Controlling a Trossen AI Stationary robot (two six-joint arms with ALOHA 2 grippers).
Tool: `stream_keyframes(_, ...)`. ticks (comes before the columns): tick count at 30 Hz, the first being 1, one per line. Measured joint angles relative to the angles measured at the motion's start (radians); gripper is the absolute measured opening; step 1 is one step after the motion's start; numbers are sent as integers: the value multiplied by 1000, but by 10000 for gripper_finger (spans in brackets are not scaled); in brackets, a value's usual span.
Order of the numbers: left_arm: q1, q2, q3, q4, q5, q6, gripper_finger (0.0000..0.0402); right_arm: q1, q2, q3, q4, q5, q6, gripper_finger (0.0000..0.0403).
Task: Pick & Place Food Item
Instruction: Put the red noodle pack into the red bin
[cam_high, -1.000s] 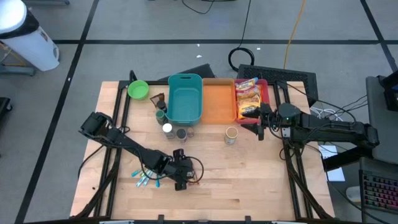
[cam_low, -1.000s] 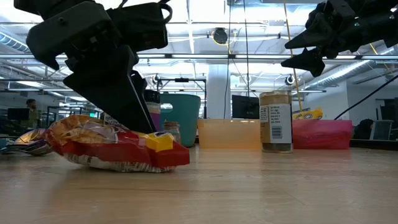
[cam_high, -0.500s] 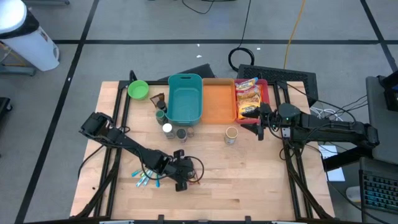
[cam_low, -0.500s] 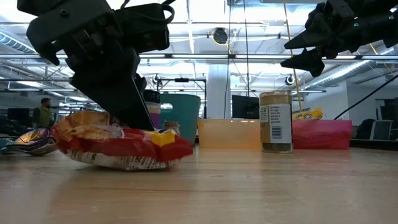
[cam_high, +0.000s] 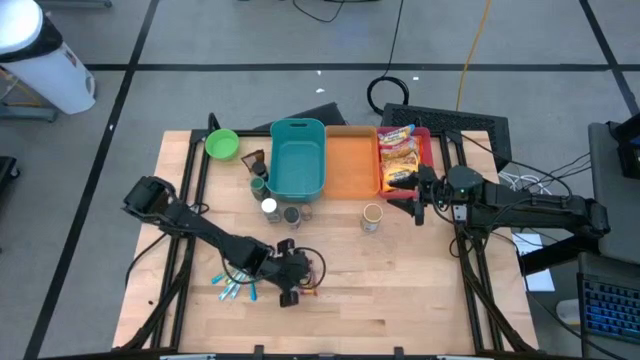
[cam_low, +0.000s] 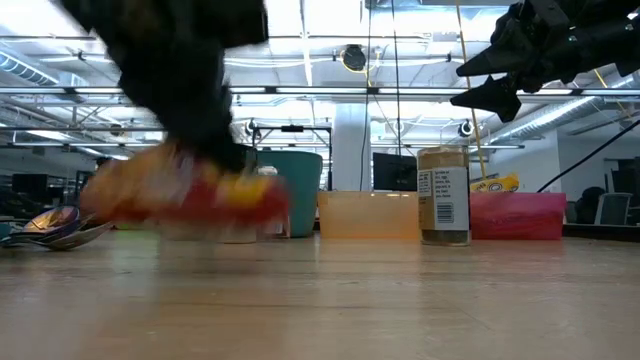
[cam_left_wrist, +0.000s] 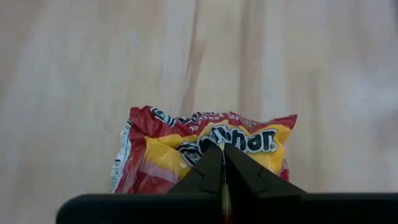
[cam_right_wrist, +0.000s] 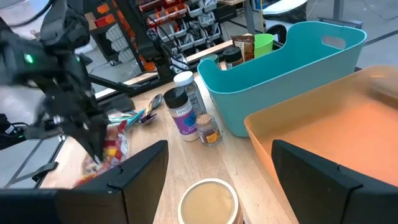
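Note:
A red and yellow snack bag hangs just above the table near its front, left of centre, blurred in the low view. My left gripper is shut on it from above. My right gripper hovers open at the table's right, high over a tan-lidded jar, its fingers wide apart and empty in the right wrist view. My left gripper pinches a pucker of the bag's upper face, near the printed name, between its two fingers. The fingers point down from above. The bag hangs below them, roughly level and clear of the table.
Along the far side stand a green bowl, a teal bin, an orange bin and a red tray with snack bags. Spice bottles cluster before the teal bin. Spoons lie left of the held bag.
My left gripper has shut on the snack bag, which lay on the table, and has gone up with it. The bag has crumpled a little at the pinch and is now lifted clear.

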Motion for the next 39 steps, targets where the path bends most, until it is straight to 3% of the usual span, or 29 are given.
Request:
stream_keyframes(10, 3, -156, 1, 165, -223, 289, 10, 17, 2, 0, 42, -4, 19, 279)
stream_keyframes(15, 36, -170, 3, 358, -229, 542, 8, 101, 24, -48, 228, -7, -14, 279)
stream_keyframes(19, 84, -169, 4, 419, -229, 677, 7, 159, 63, -73, 360, 2, -37, 279)
stream_keyframes(26, 164, -168, 64, 377, -208, 691, 8, 224, 200, -75, 467, 22, -105, 279)
stream_keyframes(32, 195, -166, 91, 366, -184, 690, 9, 306, 335, -75, 677, 30, -270, 279)
stream_keyframes(36, 203, -154, 91, 365, -178, 712, 4, 338, 413, -71, 779, 155, -193, 279)
stream_keyframes(39, 205, -146, 91, 341, -144, 746, 10, 340, 469, -46, 777, 173, -169, 279)
